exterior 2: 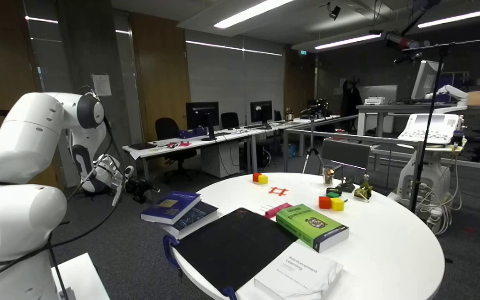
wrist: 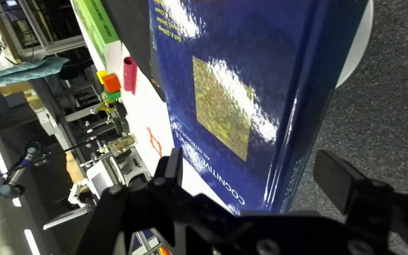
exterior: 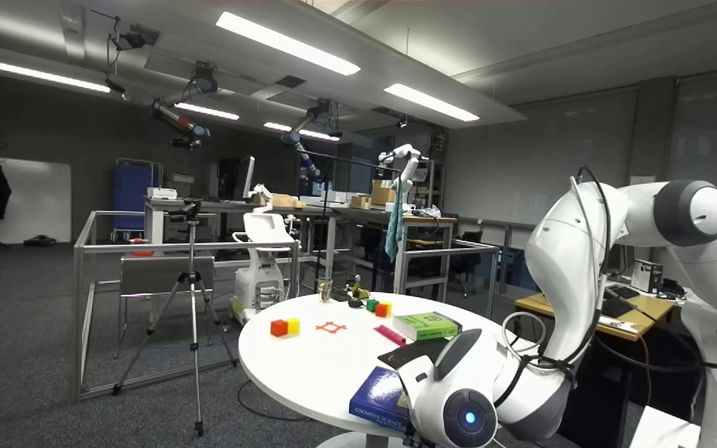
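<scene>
A: Toward what is the gripper (wrist: 249, 169) pointing?

B: Toward a blue book (exterior 2: 171, 207) titled "Cognitive Science". In both exterior views the book is lying at the edge of a round table (exterior 2: 394, 250); in an exterior view it is resting on a second, darker book (exterior 2: 200, 216), and one end appears to be projecting past the rim.

A: How are the fingers (wrist: 173, 168) standing?

B: Wide apart and gripping nothing. In the wrist view, one is showing on the table side of the book's near end, the other against the carpet (wrist: 384, 106) on the spine side. Whether either is touching the book cannot be told.

A: How far along is the work?

B: Judging from the arrangement, only the alignment is appearing complete: the gap is facing the book's end. No grip is yet being made, and the book is not being lifted.

A: And the surroundings?

B: A black mat (exterior 2: 231, 246) is lying between the two stacked books and a pair beyond, one green book (exterior 2: 311, 227) and one white book (exterior 2: 298, 273). The gripper is handling none of these.
</scene>
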`<state>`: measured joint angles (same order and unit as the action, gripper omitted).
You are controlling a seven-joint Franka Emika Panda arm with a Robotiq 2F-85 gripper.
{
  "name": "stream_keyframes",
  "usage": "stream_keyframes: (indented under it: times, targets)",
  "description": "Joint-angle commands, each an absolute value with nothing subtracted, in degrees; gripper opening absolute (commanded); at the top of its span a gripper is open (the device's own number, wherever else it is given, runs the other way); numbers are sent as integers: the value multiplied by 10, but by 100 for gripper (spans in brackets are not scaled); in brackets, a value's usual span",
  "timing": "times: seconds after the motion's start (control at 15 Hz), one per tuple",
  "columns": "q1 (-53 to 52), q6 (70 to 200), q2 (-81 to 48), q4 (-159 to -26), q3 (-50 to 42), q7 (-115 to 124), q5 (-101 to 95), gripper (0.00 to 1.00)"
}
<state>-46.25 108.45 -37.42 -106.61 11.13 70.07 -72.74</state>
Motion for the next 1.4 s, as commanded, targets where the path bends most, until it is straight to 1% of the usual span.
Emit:
stream_keyframes:
  times: [0.0, 0.73, 1.33]
  targets:
    - [-475, 1013, -409, -1025, 118, 694, -740, 100]
    - [-516, 879, -484, -960, 110, 696, -782, 100]
    - [-512, 862, -525, -918, 123, 711, -732, 100]
